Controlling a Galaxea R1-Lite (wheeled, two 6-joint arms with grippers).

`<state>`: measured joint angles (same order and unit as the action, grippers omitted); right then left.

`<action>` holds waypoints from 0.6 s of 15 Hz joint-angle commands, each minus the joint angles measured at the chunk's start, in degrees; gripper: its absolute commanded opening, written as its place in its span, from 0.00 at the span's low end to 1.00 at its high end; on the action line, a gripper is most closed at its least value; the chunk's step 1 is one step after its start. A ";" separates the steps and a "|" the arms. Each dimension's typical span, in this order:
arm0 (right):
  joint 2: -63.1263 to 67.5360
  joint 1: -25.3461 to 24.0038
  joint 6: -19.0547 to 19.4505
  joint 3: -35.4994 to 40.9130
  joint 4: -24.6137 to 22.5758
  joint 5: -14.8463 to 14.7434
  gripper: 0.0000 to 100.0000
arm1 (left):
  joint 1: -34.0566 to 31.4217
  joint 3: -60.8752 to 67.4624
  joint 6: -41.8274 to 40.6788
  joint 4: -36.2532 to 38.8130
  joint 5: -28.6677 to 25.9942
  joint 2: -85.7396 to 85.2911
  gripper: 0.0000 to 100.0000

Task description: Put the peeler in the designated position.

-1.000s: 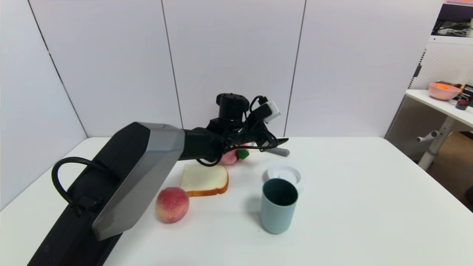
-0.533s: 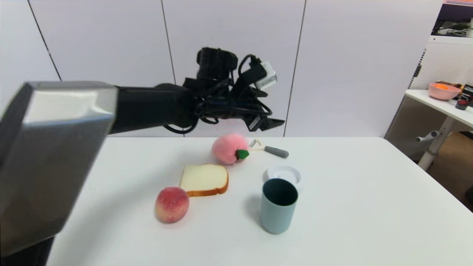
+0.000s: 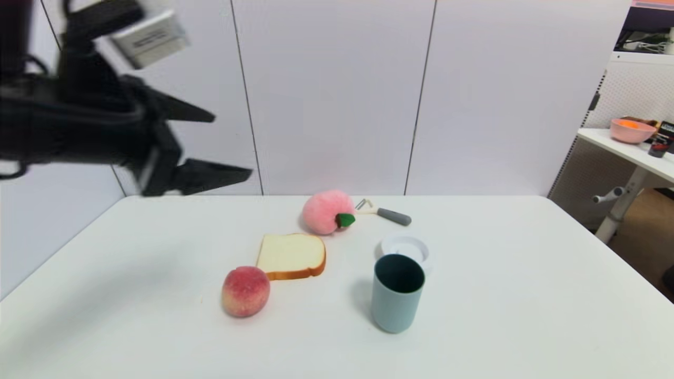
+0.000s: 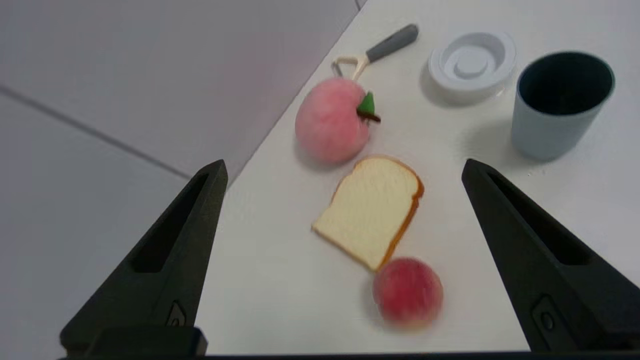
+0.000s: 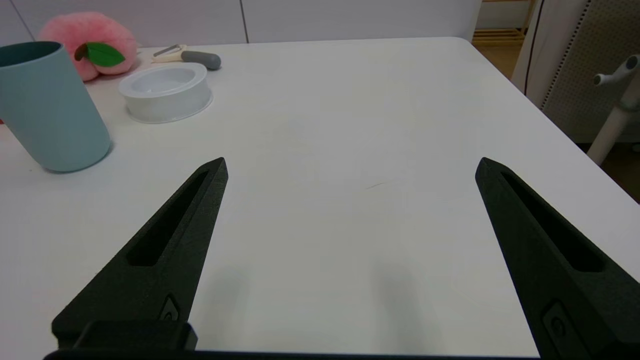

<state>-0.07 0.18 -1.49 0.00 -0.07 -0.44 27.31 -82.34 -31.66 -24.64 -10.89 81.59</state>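
The peeler [image 3: 383, 212] lies flat near the table's far edge, its cream forked head beside the pink plush peach [image 3: 325, 211] and its grey handle pointing right. It also shows in the left wrist view as the peeler [image 4: 378, 48] and in the right wrist view as the peeler [image 5: 187, 55]. My left gripper [image 3: 231, 145] hangs high at the far left, well away from it, open and empty. In its own view the left gripper [image 4: 344, 167] spans the bread. My right gripper [image 5: 350, 165] is open over bare table, out of the head view.
A bread slice [image 3: 291, 256] and a red peach [image 3: 245, 290] lie left of centre. A teal cup [image 3: 396, 292] stands in front of a white round lid [image 3: 406, 250]. A side table with a pink bowl [image 3: 632, 129] stands at the right.
My left arm has lifted off the far side of the table by the peeler and swung up and back to the left, open and empty. The peeler stays beside the plush peach.
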 commanded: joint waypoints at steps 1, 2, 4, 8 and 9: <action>0.07 -0.01 -0.01 0.09 -0.01 0.00 1.00 | -9.11 33.73 11.97 6.27 2.10 -37.73 1.00; 0.07 -0.01 -0.01 0.09 -0.01 0.00 1.00 | -10.43 37.34 12.85 9.17 2.10 -40.99 1.00; 0.07 -0.01 -0.01 0.09 -0.01 0.00 1.00 | -12.89 45.42 14.08 14.71 2.10 -46.87 1.00; 0.07 -0.01 -0.01 0.09 -0.01 0.00 1.00 | -21.07 58.69 19.62 23.23 2.10 -60.59 1.00; 0.07 -0.01 -0.01 0.09 -0.01 0.00 1.00 | -22.12 60.19 20.15 23.32 2.10 -62.96 1.00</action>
<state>-0.07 0.18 -1.48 0.00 -0.05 -0.41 10.41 -29.18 -14.35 -4.55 -8.75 30.12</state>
